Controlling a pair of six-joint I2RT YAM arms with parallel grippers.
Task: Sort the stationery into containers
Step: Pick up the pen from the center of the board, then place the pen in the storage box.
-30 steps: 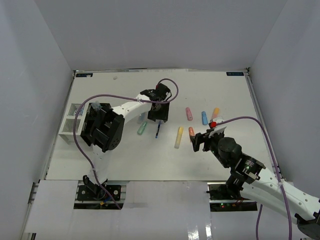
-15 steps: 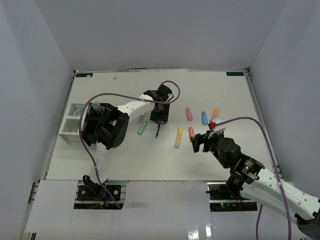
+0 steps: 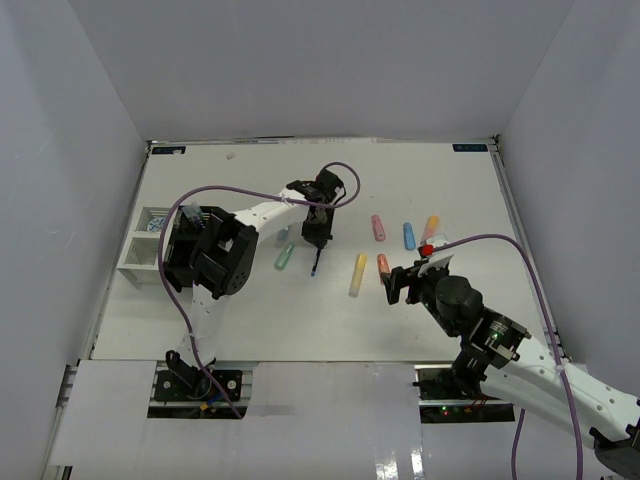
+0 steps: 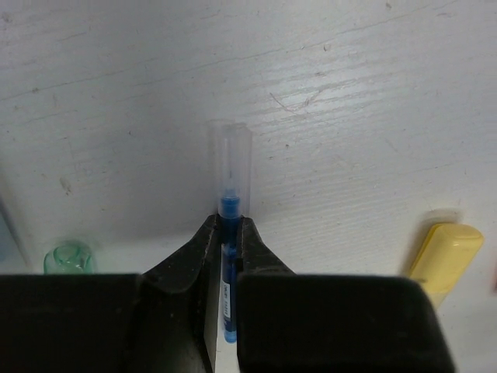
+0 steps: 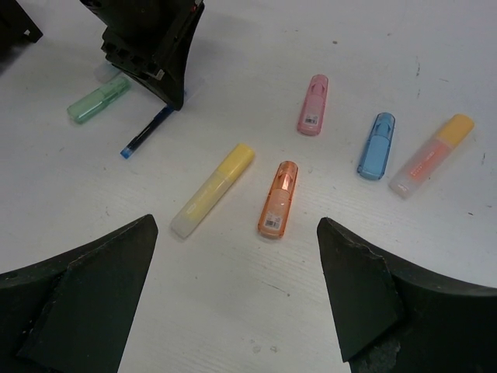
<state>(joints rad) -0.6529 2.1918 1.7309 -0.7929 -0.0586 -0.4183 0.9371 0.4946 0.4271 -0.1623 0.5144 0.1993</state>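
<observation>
Found left claw (image 4: 227,233) pinched tight on the thin blue pen (image 4: 232,167) lying on the surface (image 4: 373,93). Found right claw (image 5: 237,227) spread wide, gripping nothing, above orange marker (image 5: 279,199) and yellow marker (image 5: 213,189).

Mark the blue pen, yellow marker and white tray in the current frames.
blue pen (image 5: 147,130): right wrist view, middle of the barrel.
yellow marker (image 5: 212,190): right wrist view, middle of the body.
white tray (image 3: 128,270): top external view, near outer wall.
</observation>
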